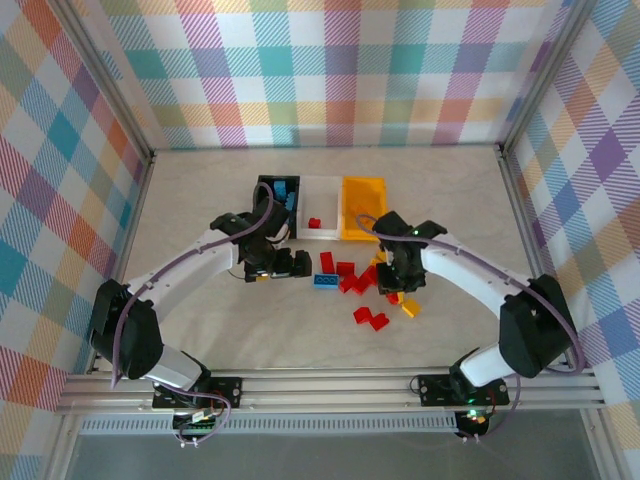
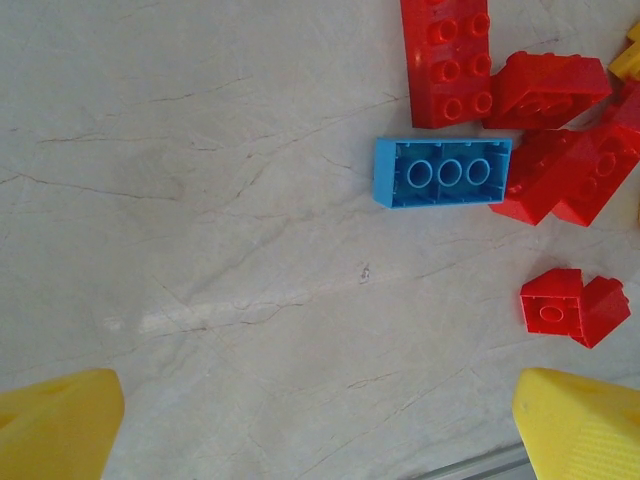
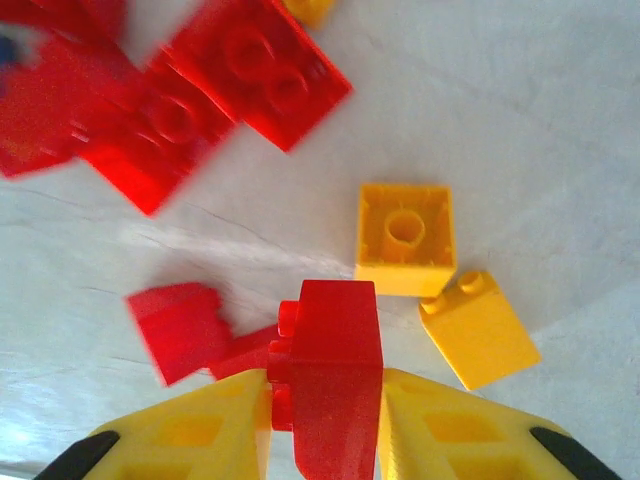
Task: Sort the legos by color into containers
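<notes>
Clamped narrow between the yellow fingers (image 3: 200, 430) of the right tool (image 3: 325, 392) is a red brick (image 3: 325, 380), held on its sides with a stud poking out to the left; whether it is clear of the surface (image 1: 200, 200) I cannot tell. Just beyond it lie a hollow-side-up yellow brick (image 3: 405, 238) and a sloped yellow brick (image 3: 480, 330), touching or nearly so, with a small red piece (image 3: 180, 330) to the left and a loose red pile (image 3: 170, 100) farther off. From above, this tool (image 1: 398, 275) sits at the right edge of the scatter, near the front of the yellow-orange bin (image 1: 360, 195). The white bin (image 1: 325, 195) next to it holds one red brick, and the black bin (image 1: 262, 195) on the left holds blue ones, so red seems to belong in the white bin. The left tool (image 2: 320, 430) stands wide and holds nothing, hanging over bare surface with a blue brick (image 2: 442, 172) ahead of it, underside up and touching the red ones beside it. The step in hand looks like the pick of a red brick; the next move calls for a straight lift free of its neighbours, a carry over the white bin and a release inside its walls. The blue brick looks like the left tool's likely target.
</notes>
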`<state>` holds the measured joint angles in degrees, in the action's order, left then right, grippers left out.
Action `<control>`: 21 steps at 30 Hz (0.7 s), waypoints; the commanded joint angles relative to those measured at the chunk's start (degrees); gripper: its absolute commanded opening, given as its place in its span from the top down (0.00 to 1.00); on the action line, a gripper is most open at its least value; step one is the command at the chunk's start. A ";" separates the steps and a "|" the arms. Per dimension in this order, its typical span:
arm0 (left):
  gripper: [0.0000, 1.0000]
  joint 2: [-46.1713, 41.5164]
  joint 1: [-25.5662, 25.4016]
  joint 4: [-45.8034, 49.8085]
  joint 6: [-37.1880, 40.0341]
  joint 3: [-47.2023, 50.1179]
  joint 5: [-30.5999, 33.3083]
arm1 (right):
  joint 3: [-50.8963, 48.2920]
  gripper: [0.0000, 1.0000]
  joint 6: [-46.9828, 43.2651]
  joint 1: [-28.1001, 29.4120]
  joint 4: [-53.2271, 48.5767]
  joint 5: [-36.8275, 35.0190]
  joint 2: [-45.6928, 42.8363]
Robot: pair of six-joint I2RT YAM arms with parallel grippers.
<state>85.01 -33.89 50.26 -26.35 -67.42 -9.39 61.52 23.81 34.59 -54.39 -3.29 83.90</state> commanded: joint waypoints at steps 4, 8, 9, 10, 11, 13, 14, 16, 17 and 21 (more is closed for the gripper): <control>0.00 -2.43 -0.51 -1.24 -1.42 1.50 0.73 | 1.34 0.72 0.21 0.31 -4.25 0.46 -1.02; 0.00 -3.04 -0.48 -1.04 -1.42 2.15 1.21 | 7.28 0.72 -0.49 0.34 -5.51 0.86 0.91; 0.00 -3.06 -0.48 -1.04 -1.55 2.39 1.36 | 9.23 0.72 -0.60 0.35 -5.61 1.11 1.65; 0.00 -3.18 -0.48 -1.14 -1.64 2.54 1.22 | 10.97 0.71 -0.65 0.36 -5.77 1.25 2.51; 0.00 -3.27 -0.48 -1.28 -1.84 2.68 1.21 | 12.01 0.69 -0.85 0.38 -5.88 1.52 3.26; 0.00 -3.23 -0.45 -1.48 -2.07 2.85 1.06 | 13.01 0.56 -1.62 0.33 -5.49 3.01 5.53; 0.00 -3.23 -0.48 -1.48 -2.12 2.81 1.12 | 12.93 0.53 -1.73 0.36 -5.36 3.52 6.60; 0.00 -3.49 -0.48 -1.35 -2.13 2.91 1.31 | 12.00 0.49 -2.21 0.56 -4.57 4.68 8.65; 0.00 -3.53 -0.43 -1.21 -2.12 2.97 1.39 | 11.48 0.46 -2.50 0.65 -3.83 4.85 9.25; 0.00 -3.58 -0.30 -0.62 -1.90 3.16 1.47 | 8.38 0.40 -4.78 0.74 -0.98 4.60 11.28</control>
<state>82.98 -33.89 49.15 -27.68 -65.01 -8.69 71.40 21.32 34.96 -56.16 0.08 94.08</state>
